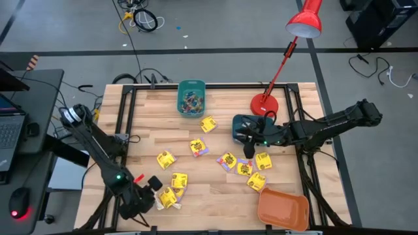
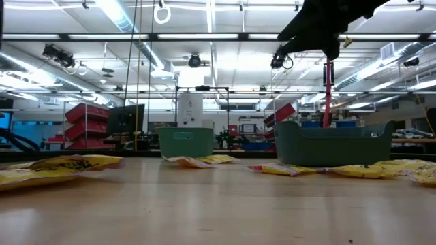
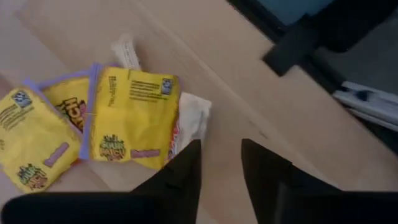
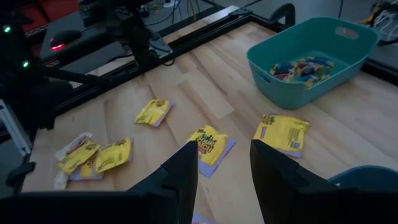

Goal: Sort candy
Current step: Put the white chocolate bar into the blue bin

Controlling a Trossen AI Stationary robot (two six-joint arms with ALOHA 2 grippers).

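Candy (image 1: 167,196) lay at six o'clock; left gripper (image 3: 221,165) hovered open, empty, poised to pick. Right gripper (image 4: 224,165) likewise open.

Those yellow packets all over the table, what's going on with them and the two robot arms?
The two arms are sorting candy. Yellow packets lie scattered on the wooden table. The teal bin at the far edge holds small colourful sweets, while the orange bin at the near right looks empty. The left gripper hovers open and empty beside a cluster of packets at the near left. The right gripper hangs open over the middle, above a second teal bin, holding nothing.
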